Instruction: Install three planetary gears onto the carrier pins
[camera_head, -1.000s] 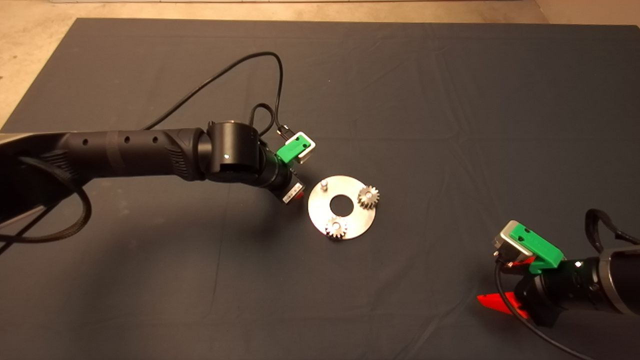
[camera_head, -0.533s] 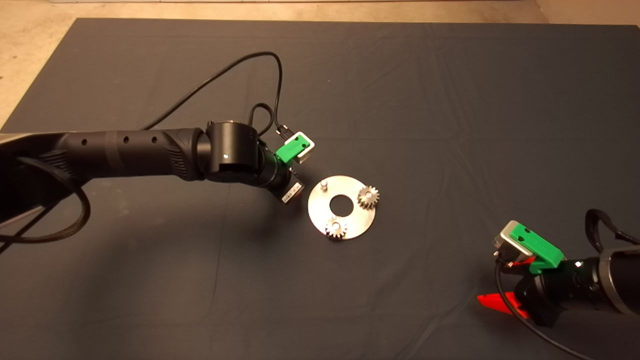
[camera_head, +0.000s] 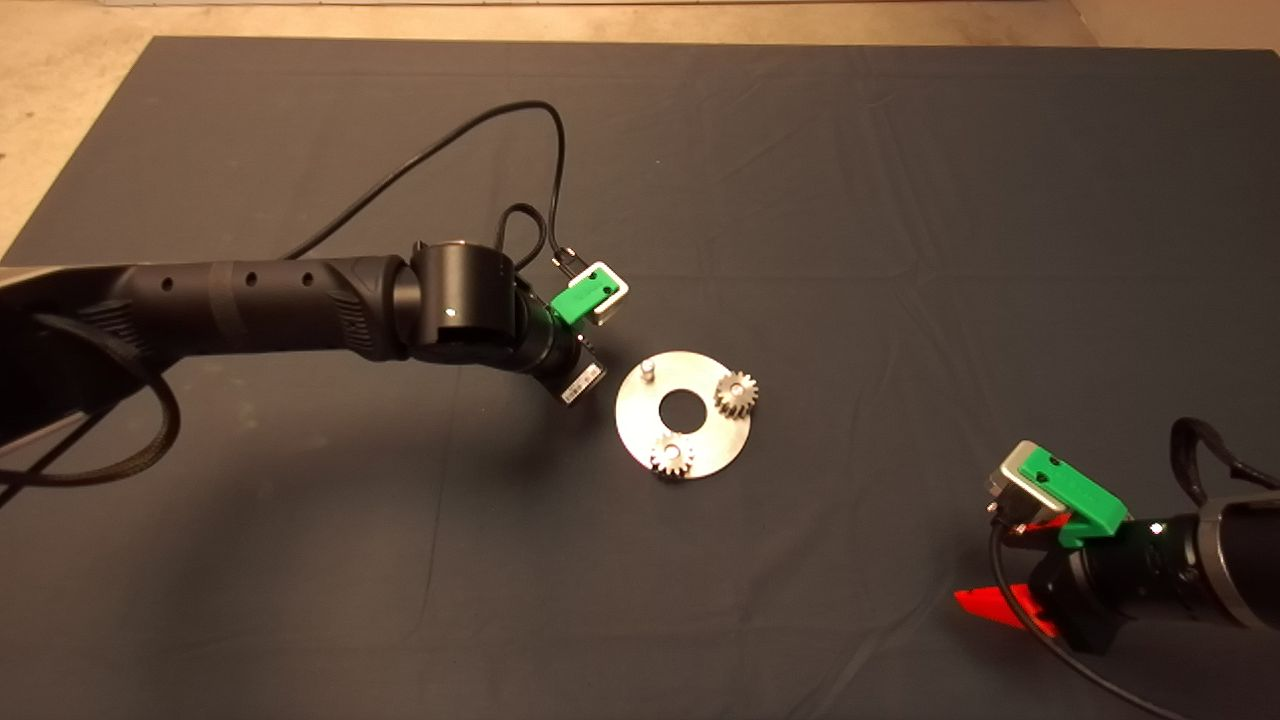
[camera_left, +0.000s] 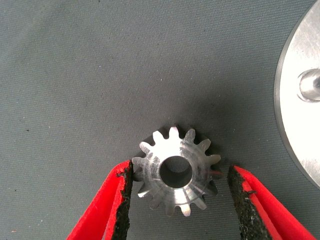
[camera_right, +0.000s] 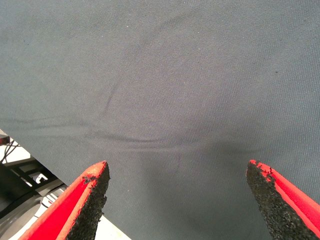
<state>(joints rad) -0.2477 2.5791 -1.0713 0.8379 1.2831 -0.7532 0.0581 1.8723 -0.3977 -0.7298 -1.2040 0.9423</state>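
A shiny steel disc (camera_head: 690, 440) lies mid-mat. Two planetary gears (camera_head: 737, 394) (camera_head: 672, 456) sit on two of its carrier pins. The third pin (camera_head: 647, 370) is bare and faces my left arm. The third gear (camera_left: 175, 170) lies flat on the mat beside the disc's rim (camera_left: 300, 125) and the bare pin (camera_left: 311, 86). My left gripper (camera_left: 180, 172) is open and straddles this gear, with one pad (camera_left: 124, 200) close on each side. In the head view the left wrist (camera_head: 580, 375) hides that gear. My right gripper (camera_head: 990, 605) is open, empty and parked at the lower right.
The left arm's black cable (camera_head: 540, 130) loops over the mat behind the wrist. The mat's far edge and bare floor (camera_head: 60, 90) show at the upper left. The right wrist view shows wrinkled mat (camera_right: 165, 100) and its edge.
The left wrist has shifted slightly to the left, and the red fingertip that showed under it in the head view is now hidden. The disc, gears and right arm have not moved.
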